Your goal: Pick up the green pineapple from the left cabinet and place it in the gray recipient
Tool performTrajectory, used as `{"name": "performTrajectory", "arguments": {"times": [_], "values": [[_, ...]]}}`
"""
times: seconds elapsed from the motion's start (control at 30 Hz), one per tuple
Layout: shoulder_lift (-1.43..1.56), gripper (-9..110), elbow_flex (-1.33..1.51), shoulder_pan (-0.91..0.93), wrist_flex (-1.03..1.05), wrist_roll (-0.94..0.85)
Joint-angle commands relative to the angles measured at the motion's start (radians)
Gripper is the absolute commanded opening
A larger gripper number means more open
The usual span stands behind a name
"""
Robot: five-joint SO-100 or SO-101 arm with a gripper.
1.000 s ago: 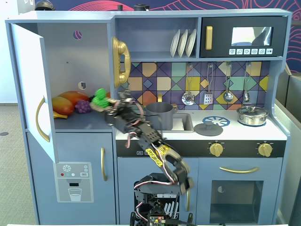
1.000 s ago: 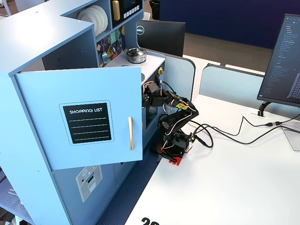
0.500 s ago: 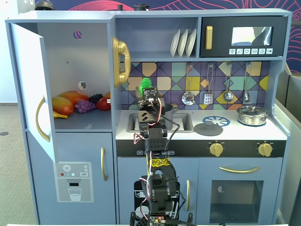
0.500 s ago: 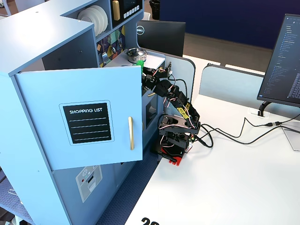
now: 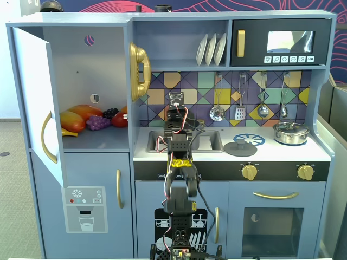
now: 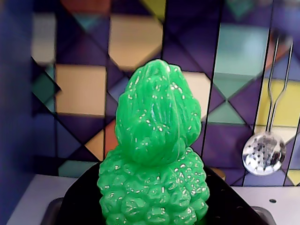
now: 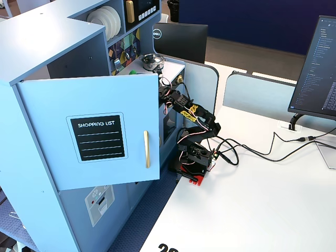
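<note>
The green pineapple [image 6: 154, 154] fills the wrist view, crown pointing away toward the tiled back wall. It sits at the jaws, whose fingers are hidden under it. A dark round shape under and behind it is part of my gripper. In a fixed view my gripper [image 5: 176, 103] is raised over the sink [image 5: 209, 142], right of the left cabinet [image 5: 89, 70], whose door [image 5: 35, 103] stands open. The arm hides the pineapple there. In the other fixed view a green speck of the pineapple [image 7: 135, 72] shows above the door's top edge.
Toy fruits, among them purple grapes [image 5: 97, 122], lie on the cabinet shelf. A flat gray lid [image 5: 241, 148] and a shiny silver pot [image 5: 291, 132] sit on the counter. Utensils such as a slotted spoon [image 6: 263, 152] hang on the back wall. A gold phone handle [image 5: 139, 70] juts beside the arm.
</note>
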Motion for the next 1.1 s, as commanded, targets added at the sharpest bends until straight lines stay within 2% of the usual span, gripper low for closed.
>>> {"name": "performTrajectory", "arguments": {"times": [0.0,0.17,0.47,0.7,1.07], "values": [[-0.155,0,-0.146,0.032,-0.057,0.040],[-0.311,0,-0.241,0.041,-0.107,0.048],[-0.422,0,-0.278,0.029,-0.137,0.049],[-0.437,22,-0.275,0.026,-0.141,0.078],[-0.390,25,-0.285,0.046,-0.101,0.061]]}}
